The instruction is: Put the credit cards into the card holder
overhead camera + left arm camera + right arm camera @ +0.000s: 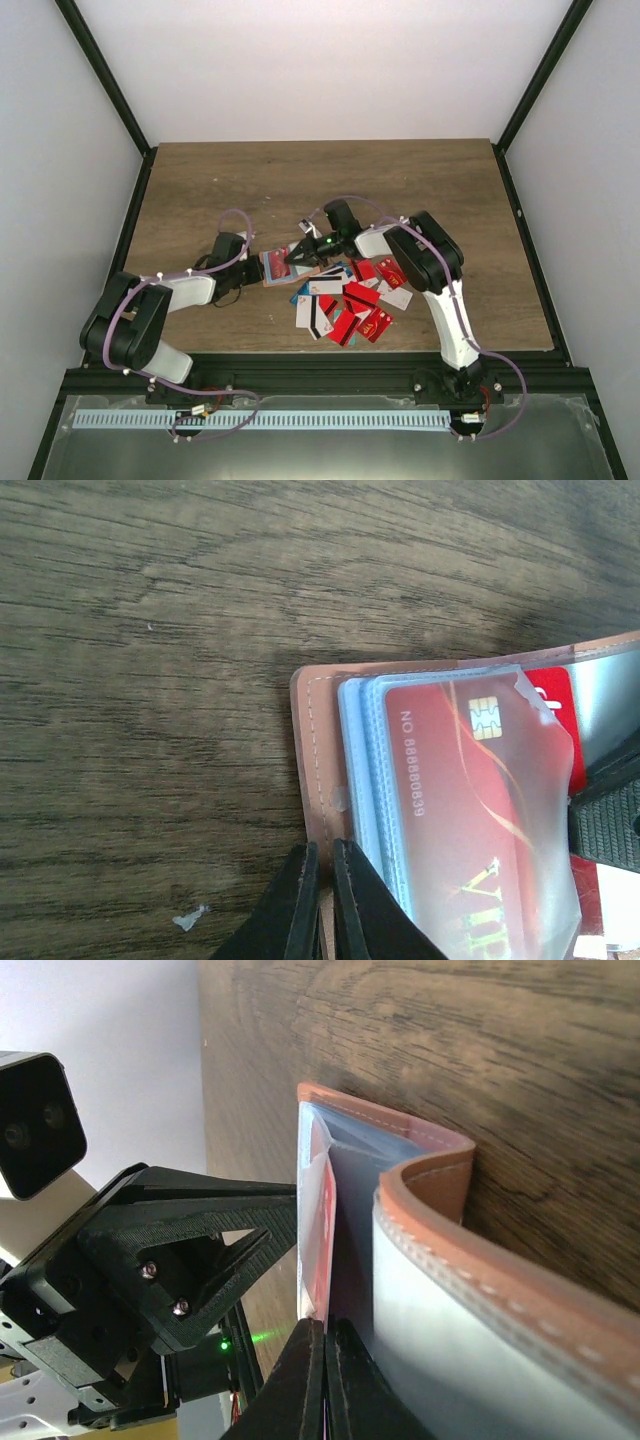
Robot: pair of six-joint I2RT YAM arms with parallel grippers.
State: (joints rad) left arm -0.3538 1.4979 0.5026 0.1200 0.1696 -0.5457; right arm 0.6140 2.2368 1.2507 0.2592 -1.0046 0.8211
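Left pincer [322,868] is clamped tight on the stitched edge of the card holder [310,730], which is spread open on the wooden table [150,680] straight ahead of its tips. Just past that leather edge, clear plastic sleeves [358,770] fan upward, and a red card [470,810] with a gold chip sits inside the top sleeve. Right pincer [325,1355] meets the holder from the opposite side. Its tips are pressed together at the sleeve's far edge, and I cannot tell whether they pinch the sleeve, the card or nothing. Beside the right pincer and its own arm, the loose credit cards [350,300] lie in an overlapping heap on the table. They are mostly red, with a few white, blue and black-striped.
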